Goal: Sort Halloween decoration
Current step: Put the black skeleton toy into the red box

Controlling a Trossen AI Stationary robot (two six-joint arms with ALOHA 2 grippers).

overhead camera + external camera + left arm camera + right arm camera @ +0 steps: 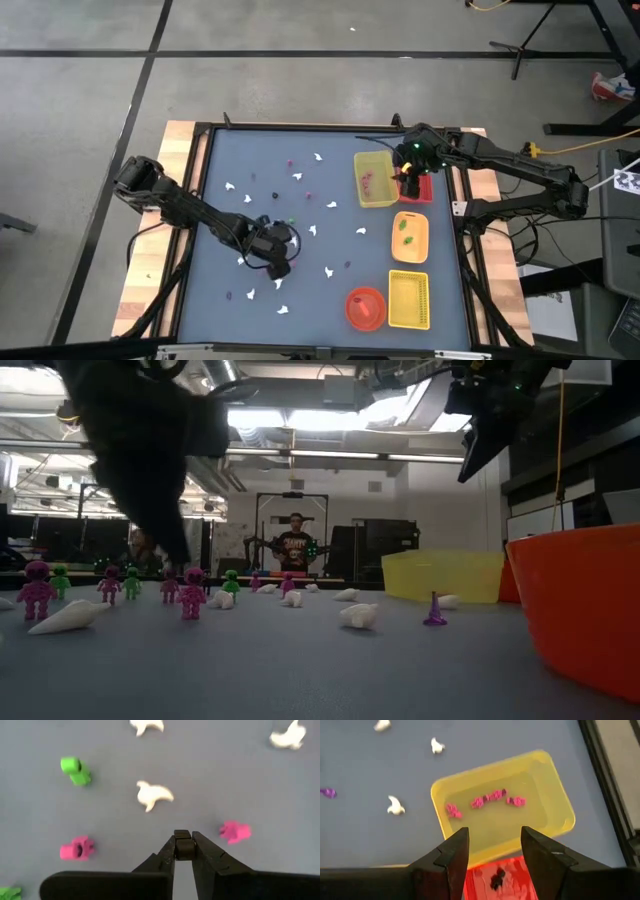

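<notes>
From above, you see the grey table mat [250,150] scattered with the Halloween decoration pieces [296,177]: about a dozen tiny white ghost shapes, plus a few pink, green and dark bits, lying at all angles with no common direction. Your left gripper [277,262] sits low over the mat's near-left area, and your right gripper [409,180] hangs over the seam between the yellow rectangular plastic tray [375,181] holding pink pieces and the red tray [420,190] beside it. Along the right edge you also have an orange tray [410,234] with green bits, a second yellow mesh-like tray [408,298] and a round red-orange bowl [366,307]. At table height, you can count at least five pink [37,589] and three green [60,579] little figures standing upright, several white ghosts [68,617] lying flat, and one purple cone [434,610] pointing up; a person [295,548] stands in the room behind. Past the left wrist, your left gripper [183,844] has its fingertips pressed together on a small dark bit, above the bare mat; nearby are two pink figures [77,848], one full green figure [75,770] standing upright, and three white ghosts, the nearest one [153,795] with its long axis slanting across the mat. Past the right wrist, your right gripper [494,851] stands with jaws apart and empty over the yellow tray's [555,805] edge, where about four pink pieces [489,799] lie in a loose row, and a dark piece [496,880] rests in the red tray [481,885]. No writing is legible anywhere.
</notes>
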